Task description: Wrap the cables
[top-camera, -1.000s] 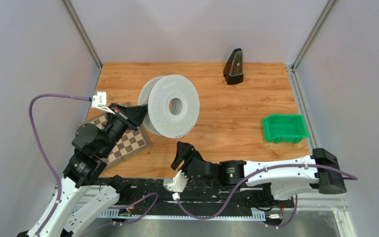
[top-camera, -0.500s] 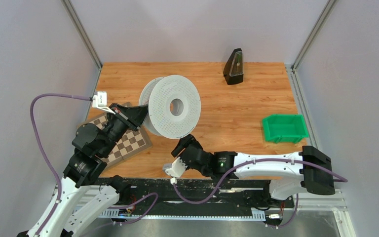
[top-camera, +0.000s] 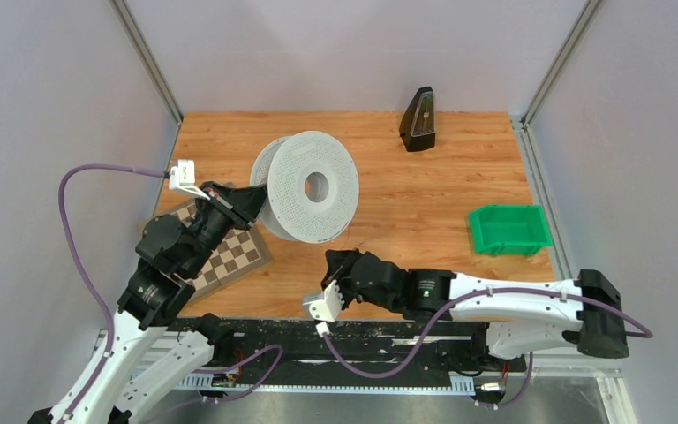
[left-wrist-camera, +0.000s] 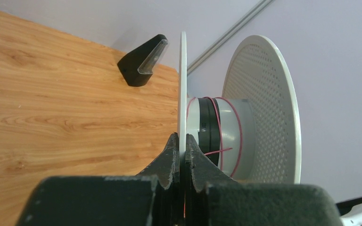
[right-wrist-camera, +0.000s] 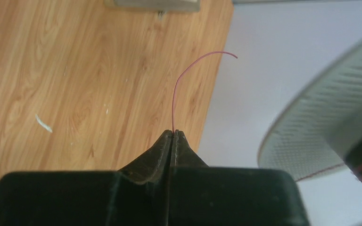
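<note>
A white perforated spool [top-camera: 309, 187] is held up in the air over the table's left. My left gripper [top-camera: 252, 196] is shut on the rim of its near flange [left-wrist-camera: 183, 84], with the fingertips [left-wrist-camera: 174, 146] on either side of the thin disc. A thin red cable [left-wrist-camera: 239, 136] runs in a few turns round the grey hub. My right gripper [top-camera: 335, 263] sits in front of the spool, near the table's front edge, and is shut on the free end of the red cable [right-wrist-camera: 175, 89]. That end curls up out of the tips of the right gripper [right-wrist-camera: 173, 133]. The cable is too thin to see from above.
A black wedge-shaped object [top-camera: 418, 119] stands at the back. A green bin [top-camera: 508, 229] is at the right. A chessboard [top-camera: 229, 256] lies under my left arm. Purple hoses loop off both arms. The spool's rim [right-wrist-camera: 325, 117] looms right of my right gripper.
My right gripper has gone from open to shut, pinching the red cable end, and its wrist has shifted slightly right. The left gripper and the spool have barely moved.
</note>
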Robot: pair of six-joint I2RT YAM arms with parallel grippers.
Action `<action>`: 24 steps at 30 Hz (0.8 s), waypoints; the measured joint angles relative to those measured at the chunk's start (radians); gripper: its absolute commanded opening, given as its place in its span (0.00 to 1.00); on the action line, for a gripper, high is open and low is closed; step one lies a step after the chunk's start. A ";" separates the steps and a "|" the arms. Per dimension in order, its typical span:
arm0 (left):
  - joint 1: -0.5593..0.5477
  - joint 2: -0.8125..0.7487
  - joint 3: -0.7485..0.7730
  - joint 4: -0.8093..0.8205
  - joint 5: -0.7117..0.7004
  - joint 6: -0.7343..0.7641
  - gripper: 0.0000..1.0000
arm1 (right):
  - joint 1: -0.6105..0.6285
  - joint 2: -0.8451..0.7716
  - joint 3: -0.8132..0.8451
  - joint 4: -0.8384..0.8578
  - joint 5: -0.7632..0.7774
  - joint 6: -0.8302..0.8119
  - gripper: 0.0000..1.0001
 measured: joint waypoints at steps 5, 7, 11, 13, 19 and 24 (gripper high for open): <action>0.000 0.016 0.000 0.000 -0.024 -0.019 0.00 | 0.000 -0.115 -0.046 0.071 -0.115 0.084 0.00; 0.000 0.028 0.000 0.000 -0.030 -0.024 0.00 | 0.000 -0.143 -0.079 0.104 -0.153 0.114 0.00; 0.000 0.048 -0.008 0.002 -0.035 -0.028 0.00 | 0.000 -0.185 -0.145 0.200 -0.218 0.187 0.00; 0.000 0.055 -0.023 0.003 -0.037 -0.031 0.00 | 0.000 -0.191 -0.163 0.266 -0.242 0.235 0.00; 0.000 0.069 -0.045 0.003 -0.050 -0.031 0.00 | 0.000 -0.193 -0.226 0.470 -0.272 0.344 0.00; 0.000 0.078 -0.048 0.004 -0.060 -0.038 0.00 | 0.000 -0.186 -0.280 0.604 -0.266 0.444 0.00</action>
